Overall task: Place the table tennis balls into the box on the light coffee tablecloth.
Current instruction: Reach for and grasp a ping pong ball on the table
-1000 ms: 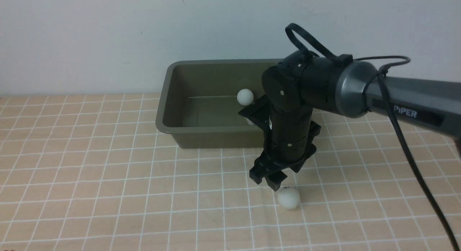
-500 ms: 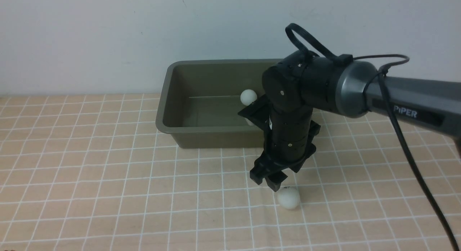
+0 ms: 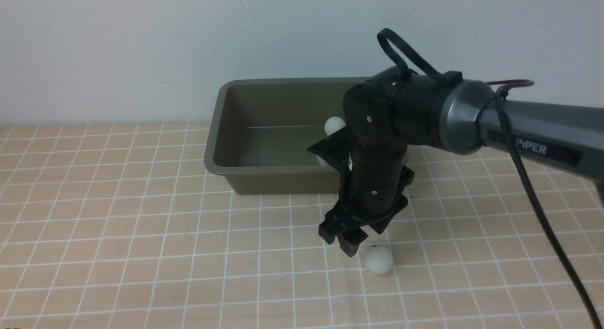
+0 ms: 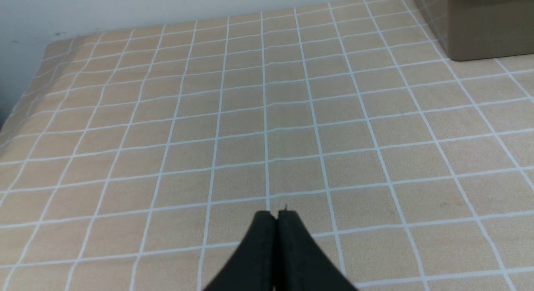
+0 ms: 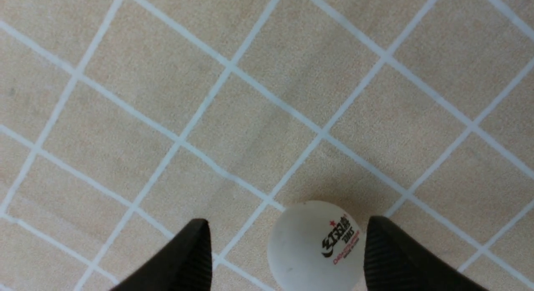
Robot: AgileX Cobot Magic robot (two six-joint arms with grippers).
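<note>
1. The first table tennis ball (image 3: pixel 378 259) was found lying on the light coffee tablecloth (image 3: pixel 141 234), in front of the box (image 3: pixel 278 181) and outside it. Black and red print was read on its upper side in the right wrist view (image 5: pixel 315 247).
2. The second table tennis ball (image 3: pixel 334 125) was seen inside the box, toward the far wall, partly hidden behind the right arm (image 3: pixel 519 130).
3. The box, olive-green and lidless, was stood upright on the cloth close to the pale wall (image 3: pixel 141 50). One corner of it (image 4: pixel 484 32) was caught in the left wrist view.
4. The right jaws were pointed down at the cloth and spread wide, with nothing gripped.
5. In the right wrist view the first ball was framed between the two fingertips (image 5: pixel 388 257), nearer to one than the other. Contact could not be told.
6. From the front, the tips of the right jaws were placed just beside that ball, on its left.
7. The left jaws were pressed together with nothing between them. They were held over bare checked cloth (image 4: pixel 250 115), well apart from the box.
8. The right arm was extended in from the right, bent downward at the wrist in front of the box's right end. A black cable (image 3: pixel 533 197) was looped over it and trailed down toward the near edge.
</note>
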